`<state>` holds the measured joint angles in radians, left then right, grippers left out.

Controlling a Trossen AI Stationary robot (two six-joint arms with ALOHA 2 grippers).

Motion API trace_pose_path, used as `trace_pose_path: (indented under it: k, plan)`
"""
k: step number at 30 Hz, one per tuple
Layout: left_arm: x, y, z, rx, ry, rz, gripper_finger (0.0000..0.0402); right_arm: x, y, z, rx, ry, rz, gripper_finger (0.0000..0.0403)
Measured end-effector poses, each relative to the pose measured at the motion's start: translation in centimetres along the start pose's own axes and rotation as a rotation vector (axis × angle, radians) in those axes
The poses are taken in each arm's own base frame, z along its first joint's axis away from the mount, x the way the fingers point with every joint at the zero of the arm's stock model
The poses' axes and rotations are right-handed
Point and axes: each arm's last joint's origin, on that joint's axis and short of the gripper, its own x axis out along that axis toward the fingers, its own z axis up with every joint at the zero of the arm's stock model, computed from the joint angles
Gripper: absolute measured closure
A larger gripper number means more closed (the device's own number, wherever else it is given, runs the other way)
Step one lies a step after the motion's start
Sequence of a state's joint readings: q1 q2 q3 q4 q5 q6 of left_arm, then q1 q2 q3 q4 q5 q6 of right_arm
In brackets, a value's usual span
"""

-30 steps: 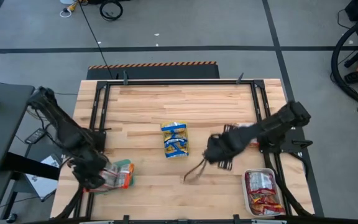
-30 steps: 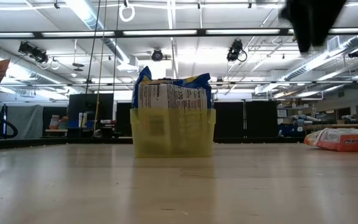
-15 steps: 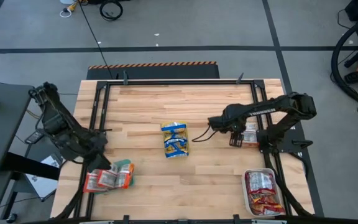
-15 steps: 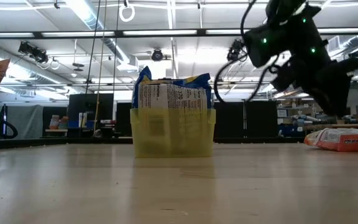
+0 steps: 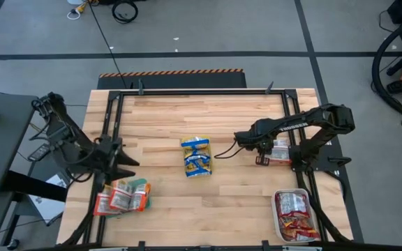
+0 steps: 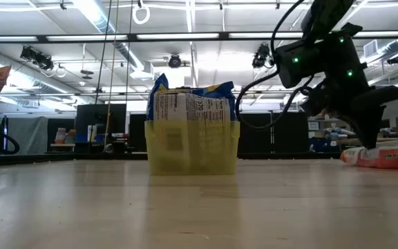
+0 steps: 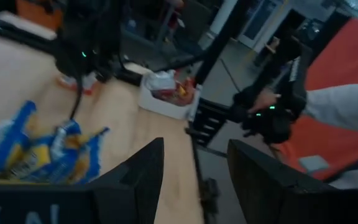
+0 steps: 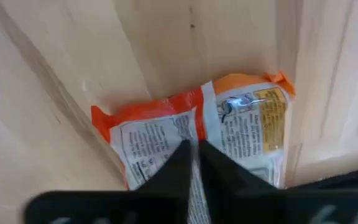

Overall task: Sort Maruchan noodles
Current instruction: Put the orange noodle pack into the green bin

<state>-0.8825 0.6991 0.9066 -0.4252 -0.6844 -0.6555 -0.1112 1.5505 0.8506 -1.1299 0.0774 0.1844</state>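
Note:
An orange Maruchan noodle packet [image 8: 229, 124] lies flat on the wooden table [image 5: 222, 118] by its right edge, also seen in the high view [image 5: 281, 150] and low view [image 6: 389, 155]. My right gripper [image 8: 194, 155] stands over it, pointing down, with its fingers closed on the packet's middle. A yellow tray [image 6: 192, 145] at mid table holds blue-and-yellow packets [image 5: 197, 156]. A green tray [image 5: 139, 195] at the near left holds orange packets [image 5: 117, 201]. My left gripper [image 5: 123, 164] hangs open above the table's left side, with nothing between its fingers [image 7: 194, 180]. My right gripper pinches the middle of the orange packet's upper face [image 8: 192, 127] between its two fingers [image 8: 173, 165], which stand almost together. They come from above, pointing steeply down. The packet lies flat on the table.
A white tray [image 5: 282, 224] with silver-and-red packets [image 5: 293, 213] sits at the near right corner. A black frame rail [image 5: 293, 125] runs along the table's right side beside the orange packet. A person's sleeve and hand [image 7: 328, 106] show beyond the table.
My right gripper has swung from the table's near middle toward the right edge, sunk onto the orange packet and closed its fingers there. My left gripper has risen from the green tray, rolled over and drawn toward the far side; the orange packets stay in the tray.

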Motion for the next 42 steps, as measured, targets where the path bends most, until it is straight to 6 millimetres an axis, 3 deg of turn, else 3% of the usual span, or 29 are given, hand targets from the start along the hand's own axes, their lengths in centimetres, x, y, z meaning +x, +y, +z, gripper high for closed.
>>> trace_pose_path:
  k: [2,6,11,15,17,19,23,29,35,39,42]
  plan:
    - [0.0,0.1,0.1,0.035,-0.021,0.029,0.0221,-0.1,0.0,-0.1,0.03,0.008,-0.006,0.0387]
    - [0.0,0.4,0.4,0.086,-0.115,0.163,0.0221,-1.7,-0.1,0.0,0.074,-0.006,-0.049,0.0395]
    - [0.2,1.2,1.6,0.188,-0.268,0.389,0.0221,-7.4,0.6,-0.3,0.023,-0.134,-0.034,0.0398]
    - [1.4,1.1,3.6,0.301,-0.355,0.414,0.0221,-12.6,1.3,-1.3,-0.013,-0.297,0.039,0.0399]
    - [2.6,1.0,4.3,0.373,-0.386,0.413,0.0221,-14.0,1.5,-2.0,-0.002,-0.353,0.021,0.0399]
    - [3.7,1.2,4.8,0.429,-0.406,0.415,0.0221,-14.3,1.4,-2.5,0.059,-0.367,-0.037,0.0397]
    - [5.0,1.7,5.5,0.448,-0.44,0.447,0.0221,-11.9,0.7,-2.6,0.152,-0.281,-0.063,0.0369]
    - [5.4,1.5,5.4,0.35,-0.456,0.376,0.0221,-5.2,-1.5,-2.0,0.266,-0.097,0.042,0.0279]
    - [5.7,1.3,4.5,0.352,-0.397,0.363,0.0221,-0.2,-3.6,-2.2,0.67,-0.037,0.111,0.0166]
    - [6.1,1.5,3.9,0.292,-0.354,0.373,0.0221,1.2,-3.8,-2.5,0.848,-0.028,0.125,0.0111]
    - [6.4,1.7,3.5,0.29,-0.326,0.382,0.0221,1.3,-3.8,-2.4,0.888,-0.039,0.116,0.0109]
